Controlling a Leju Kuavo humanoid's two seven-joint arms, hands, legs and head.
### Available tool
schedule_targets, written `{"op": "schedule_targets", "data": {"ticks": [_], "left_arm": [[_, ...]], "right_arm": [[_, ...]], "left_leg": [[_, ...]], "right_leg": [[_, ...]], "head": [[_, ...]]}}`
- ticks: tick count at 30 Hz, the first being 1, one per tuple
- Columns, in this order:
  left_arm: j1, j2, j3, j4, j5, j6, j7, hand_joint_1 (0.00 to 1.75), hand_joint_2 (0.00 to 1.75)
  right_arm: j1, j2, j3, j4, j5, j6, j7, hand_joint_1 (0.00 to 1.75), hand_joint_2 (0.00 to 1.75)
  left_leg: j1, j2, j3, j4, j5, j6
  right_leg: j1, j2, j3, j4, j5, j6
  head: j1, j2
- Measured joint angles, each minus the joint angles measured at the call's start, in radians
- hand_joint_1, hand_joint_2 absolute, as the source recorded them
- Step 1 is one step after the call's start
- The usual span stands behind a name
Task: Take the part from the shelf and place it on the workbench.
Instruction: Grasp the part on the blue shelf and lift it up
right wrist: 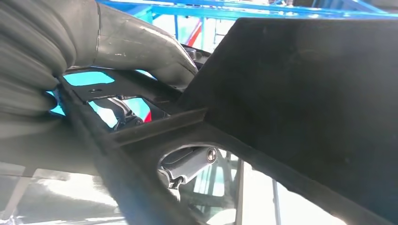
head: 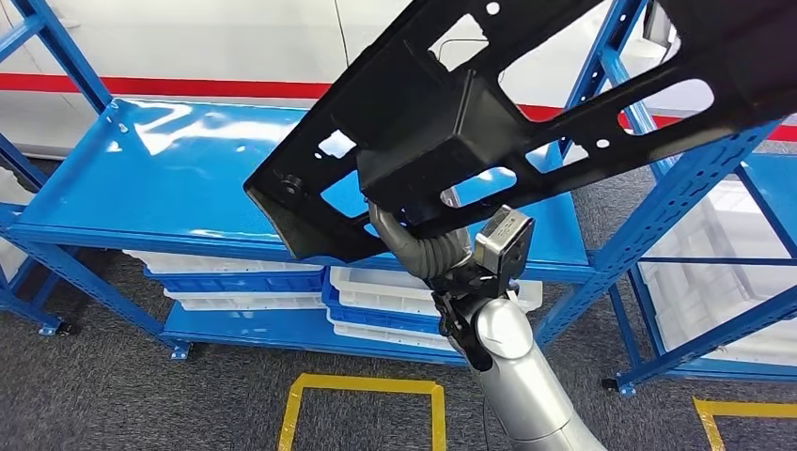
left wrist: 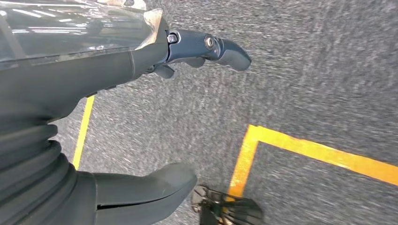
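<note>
A large black plastic part with cut-out holes and a boxy middle hangs in the air in front of the blue shelf, tilted up toward the right. My right hand grips it from below; the part covers most of the hand. Up close, in the right wrist view, the thick grey thumb lies over the part's edge and dark fingers show through a cut-out underneath. My left hand hangs over the grey carpet, its fingers and thumb apart with nothing between them.
The blue shelf's top board is bare and glossy. White and blue trays are stacked on its lower level. A second blue rack with white bins stands to the right. Yellow tape lines mark the grey carpet.
</note>
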Motion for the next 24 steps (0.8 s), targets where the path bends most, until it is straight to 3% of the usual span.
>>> {"op": "schedule_targets", "data": {"ticks": [1,3,5,7,9,10,12,14,15,16,18,20,22,24], "left_arm": [[0.0,-0.001,0.0,0.0,0.0,0.0,0.001,0.0,1.75],[-0.001,-0.002,0.0,0.0,-0.001,0.0,0.002,0.0,1.75],[-0.002,-0.004,0.0,0.0,-0.002,0.0,0.002,0.0,1.75],[-0.003,-0.006,0.0,0.0,-0.002,-0.001,0.002,0.0,1.75],[-0.004,-0.006,0.0,0.0,-0.002,-0.002,0.003,0.0,1.75],[-0.004,-0.007,0.0,0.0,-0.002,-0.002,0.003,0.0,1.75],[-0.003,-0.007,0.001,0.0,-0.002,-0.002,0.003,0.0,1.75],[-0.004,-0.006,0.001,0.0,-0.002,-0.002,0.004,0.0,1.75],[-0.004,-0.005,0.001,0.0,-0.002,-0.002,0.004,0.0,1.75],[-0.004,-0.005,0.001,0.0,-0.002,-0.002,0.004,0.0,1.75],[-0.005,-0.005,0.001,0.0,-0.002,-0.003,0.004,0.0,1.75],[-0.008,-0.006,0.001,0.0,-0.002,-0.009,0.004,0.0,1.75],[-0.01,-0.006,0.001,0.0,-0.002,-0.018,0.001,0.0,1.75],[-0.009,-0.005,0.001,0.0,-0.002,-0.028,-0.003,0.0,1.75]], "right_arm": [[0.0,-0.002,0.001,0.0,0.0,0.0,0.0,1.75,1.75],[-0.002,-0.003,0.002,0.0,-0.001,0.0,0.0,1.75,1.75],[-0.009,-0.003,0.002,0.0,-0.002,0.0,-0.001,1.75,1.75],[-0.015,-0.002,0.004,0.0,-0.003,0.0,-0.003,1.75,1.75],[-0.018,-0.001,0.005,0.0,-0.005,0.001,-0.004,1.75,1.75],[-0.019,0.0,0.006,0.0,-0.006,0.001,-0.004,1.75,1.75],[-0.021,0.003,0.008,0.0,-0.007,0.001,-0.004,1.75,1.75],[-0.021,0.006,0.008,0.001,-0.009,0.001,-0.004,1.75,1.75],[-0.021,0.006,0.008,0.001,-0.009,0.001,-0.004,1.75,1.75],[-0.021,0.006,0.008,0.002,-0.009,0.002,-0.004,1.75,1.75],[-0.021,0.006,0.008,0.002,-0.01,0.003,-0.004,1.75,1.75],[-0.023,0.007,0.008,0.002,-0.011,0.004,-0.005,1.75,1.75],[-0.026,0.008,0.009,0.002,-0.011,0.005,-0.007,1.75,1.75],[-0.023,0.005,0.01,0.002,-0.011,0.007,-0.012,1.75,1.75]], "left_leg": [[-0.004,0.001,-0.014,0.001,0.011,0.002],[-0.01,0.001,-0.035,0.002,0.03,0.003],[-0.015,0.001,-0.048,0.003,0.047,0.0],[-0.014,0.002,-0.052,0.002,0.064,-0.008],[-0.01,0.001,-0.058,0.004,0.068,-0.021],[-0.008,-0.002,-0.066,0.017,0.047,-0.029],[0.002,-0.008,-0.094,0.103,-0.045,-0.048],[0.018,-0.009,-0.125,0.233,-0.126,-0.067],[0.027,-0.009,-0.128,0.278,-0.135,-0.076],[0.035,-0.009,-0.115,0.29,-0.121,-0.084],[0.052,-0.008,-0.035,0.209,-0.07,-0.101],[0.058,-0.014,0.059,0.079,-0.067,-0.113],[0.051,-0.02,0.084,0.025,-0.084,-0.103],[0.044,-0.016,0.064,0.021,-0.069,-0.073]], "right_leg": [[0.005,0.0,0.023,0.002,0.007,0.004],[0.019,0.0,0.122,-0.105,0.041,0.005],[0.031,-0.001,0.231,-0.258,0.04,-0.012],[0.037,-0.001,0.268,-0.33,0.028,-0.028],[0.03,-0.002,0.258,-0.338,0.043,-0.038],[0.025,-0.003,0.251,-0.341,0.054,-0.046],[0.016,-0.005,0.234,-0.343,0.078,-0.054],[0.013,-0.005,0.209,-0.341,0.101,-0.052],[0.011,-0.006,0.194,-0.338,0.112,-0.047],[0.007,-0.006,0.18,-0.334,0.12,-0.041],[-0.002,-0.006,0.151,-0.318,0.132,-0.027],[-0.005,-0.007,0.127,-0.299,0.141,-0.012],[-0.003,-0.007,0.113,-0.293,0.155,0.006],[-0.005,-0.006,0.101,-0.294,0.167,0.025]], "head": [[0.0,0.0],[0.0,0.0],[-0.001,0.0],[-0.001,0.0],[0.0,0.0],[-0.001,0.0],[-0.002,0.0],[-0.002,0.0],[-0.002,0.0],[-0.002,0.0],[-0.002,0.0],[-0.002,0.0],[-0.002,0.0],[0.0,0.0]]}}
